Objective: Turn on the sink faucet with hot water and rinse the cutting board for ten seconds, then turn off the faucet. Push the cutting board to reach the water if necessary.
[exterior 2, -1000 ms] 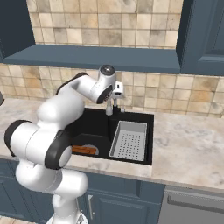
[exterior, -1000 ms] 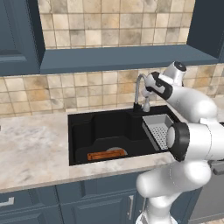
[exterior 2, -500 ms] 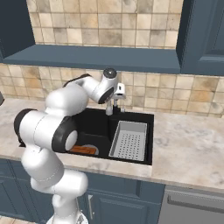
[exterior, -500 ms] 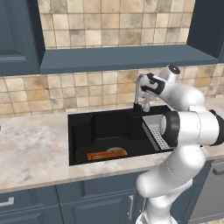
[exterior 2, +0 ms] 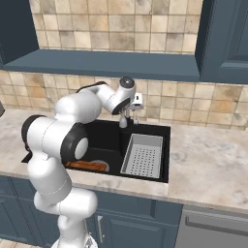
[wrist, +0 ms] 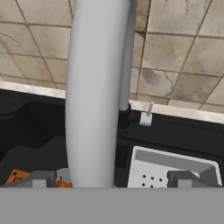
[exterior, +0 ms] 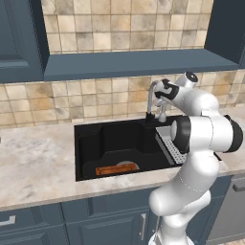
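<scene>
The grey gooseneck sink faucet rises at the back rim of the black sink. My gripper is up at the spout's arch, open. In the hand view the spout stands as a thick grey column between my spread fingertips, and the small pale lever sits at its dark base. The orange-brown cutting board lies flat at the basin's front left, seen from the other side as a strip and as a corner. I see no water stream.
A grey perforated drainer tray fills the sink's right side. Marble counter flanks the basin. Tiled wall and a blue sill stand close behind the faucet.
My hand has shifted left, closing in on the faucet spout, and the arm's elbow has swung round. The cutting board has stayed where it was.
</scene>
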